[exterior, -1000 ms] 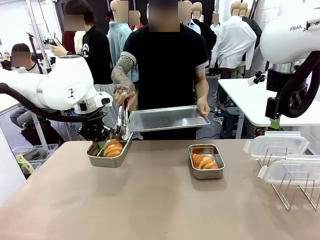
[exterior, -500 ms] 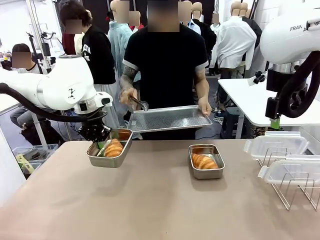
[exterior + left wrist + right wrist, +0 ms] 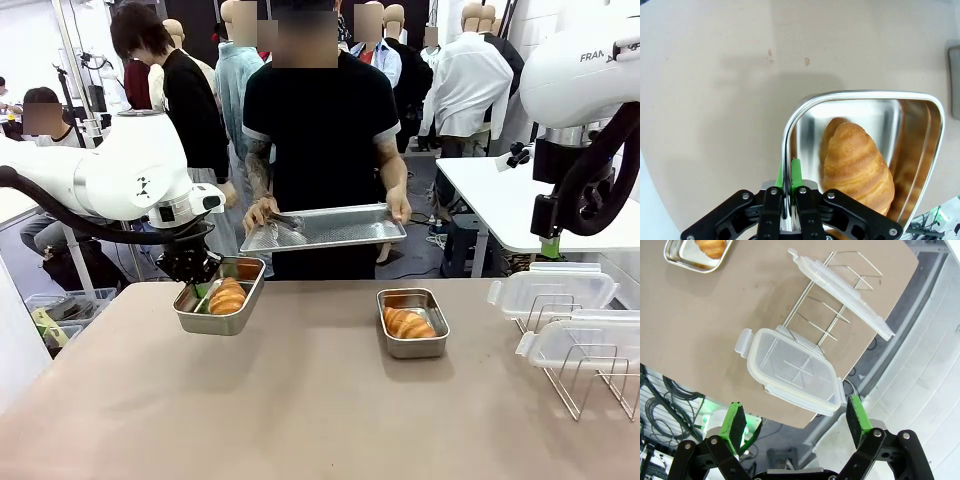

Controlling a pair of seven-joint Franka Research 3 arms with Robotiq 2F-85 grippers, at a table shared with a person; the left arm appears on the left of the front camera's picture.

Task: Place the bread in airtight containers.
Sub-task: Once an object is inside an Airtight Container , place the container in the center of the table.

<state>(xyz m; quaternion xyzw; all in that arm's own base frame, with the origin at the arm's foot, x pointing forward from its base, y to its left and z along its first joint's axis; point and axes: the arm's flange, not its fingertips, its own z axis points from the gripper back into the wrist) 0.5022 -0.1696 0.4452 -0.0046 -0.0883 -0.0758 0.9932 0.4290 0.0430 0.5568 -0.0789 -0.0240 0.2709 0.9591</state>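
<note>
Two steel airtight containers stand open on the tan table, each with a golden bread roll inside. The left container (image 3: 196,314) holds one bread roll (image 3: 228,296). The right container (image 3: 432,345) holds the other bread roll (image 3: 408,323). My left gripper (image 3: 204,291) is shut on the left container's left rim. In the left wrist view its fingertips (image 3: 788,182) pinch that rim (image 3: 840,95) beside the bread (image 3: 857,167). My right gripper (image 3: 795,422) hangs open high above a clear lid (image 3: 795,371), with nothing between its fingers.
A person across the table holds a perforated steel tray (image 3: 345,228) with tongs (image 3: 288,222) lying on it. Two clear lids (image 3: 555,288) rest on wire racks (image 3: 590,375) at the table's right edge. The right arm (image 3: 585,70) stands raised at the right.
The person lifted the tongs away from the left container, laid them on the tray and drew the tray back and up. Neither arm has moved.
</note>
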